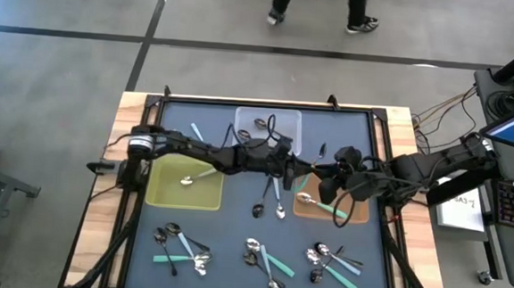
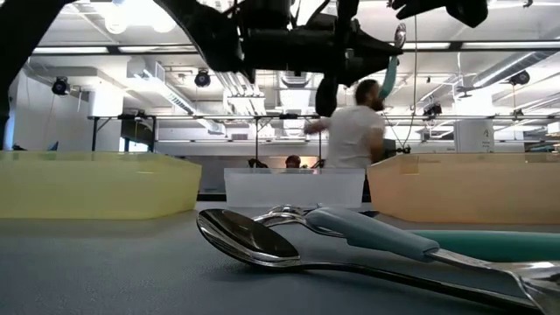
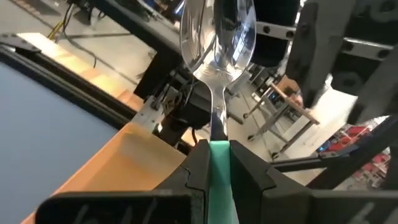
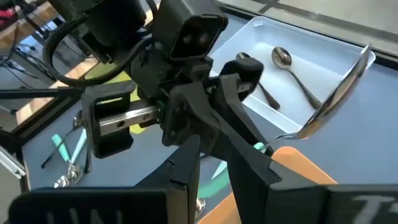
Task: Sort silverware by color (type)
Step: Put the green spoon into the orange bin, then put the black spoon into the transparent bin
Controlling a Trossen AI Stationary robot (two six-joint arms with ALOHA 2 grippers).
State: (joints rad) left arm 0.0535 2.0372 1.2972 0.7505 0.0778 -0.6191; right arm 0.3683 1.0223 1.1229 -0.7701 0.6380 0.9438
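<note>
Clamping a teal-handled spoon point(image 3: 217, 68), the left gripper point(image 1: 293, 171) hovers centre-frame — orange-brown tray point(image 1: 360, 218) just to its right — and the right gripper point(image 1: 326, 177), nearly closed, is near.

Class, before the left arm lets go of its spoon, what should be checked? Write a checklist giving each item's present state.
1. Left gripper clamped on the held teal-handled spoon: ok.
2. Held spoon lifted off the table: ok.
3. Orange-brown tray already holds a matching teal spoon: ok.
4. Held spoon fully over that tray: cannot tell.
5. Right gripper clear of the drop: not ok, it crowds the left gripper.
</note>
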